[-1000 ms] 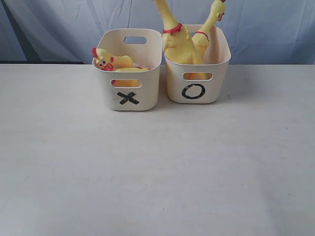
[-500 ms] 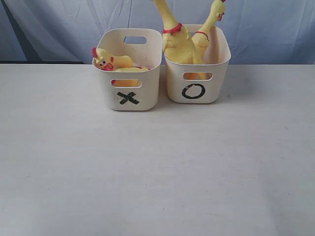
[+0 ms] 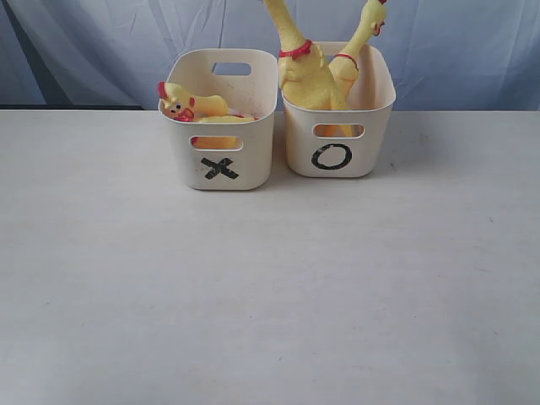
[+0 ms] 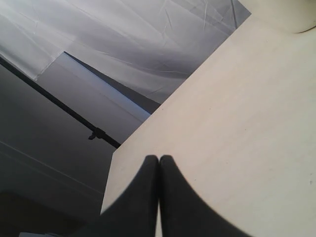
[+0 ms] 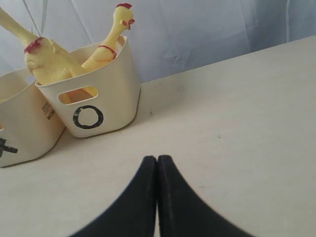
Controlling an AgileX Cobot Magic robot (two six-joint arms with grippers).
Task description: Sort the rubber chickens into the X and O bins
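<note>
Yellow chickens (image 3: 304, 72) stood neck-up in the O bin (image 3: 375, 126); loose pieces (image 3: 190, 105) lay in the X bin (image 3: 253, 160). Both the left gripper (image 4: 158, 165) and right gripper (image 5: 157, 165) were pinched closed and empty, with the bins ahead and the right gripper nearer the O bin.

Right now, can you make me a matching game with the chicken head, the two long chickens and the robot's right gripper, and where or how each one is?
Things:
1. chicken head
2. long chickens
3. right gripper

Places or states:
A. shut, holding nothing
B. sticking up out of the O bin
C. peeking over the rim of the X bin

Right pairs: 1-C, 2-B, 3-A.
</note>
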